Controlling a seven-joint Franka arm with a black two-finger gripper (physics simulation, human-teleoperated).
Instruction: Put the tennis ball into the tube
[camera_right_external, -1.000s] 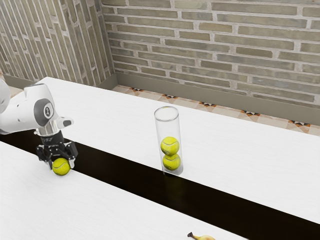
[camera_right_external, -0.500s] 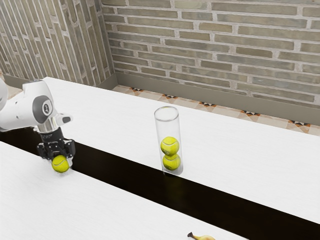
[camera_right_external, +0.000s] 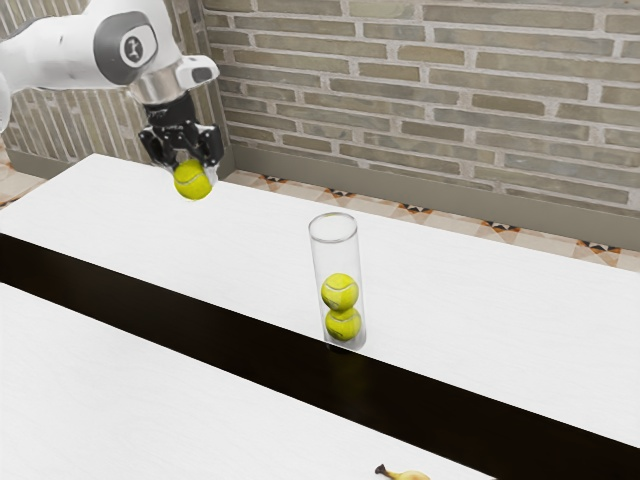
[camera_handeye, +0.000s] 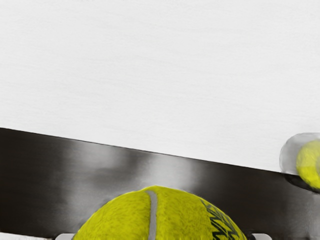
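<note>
So the black two-finger hand (camera_right_external: 193, 174) is pinching the fuzzy yellow-green tennis ball (camera_right_external: 193, 183) from both sides, up in the air over the white bench (camera_right_external: 450, 300). The clear cylindrical tube (camera_right_external: 336, 257) is off toward the exterior view's right, well apart from the ball, standing upright with its mouth up. Two stacked yellow-green balls (camera_right_external: 341, 293) sit inside. Imo the next move is mostly sideways, out past one fingertip, keeping enough height to clear the rim, then straight down the tube's long axis. Coming in low could tip it. As for writing, there's black lettering (camera_handeye: 223, 226) on the held ball, but I can't make out a brand. Can't read the round badge (camera_right_external: 138, 46) on the arm either.
</note>
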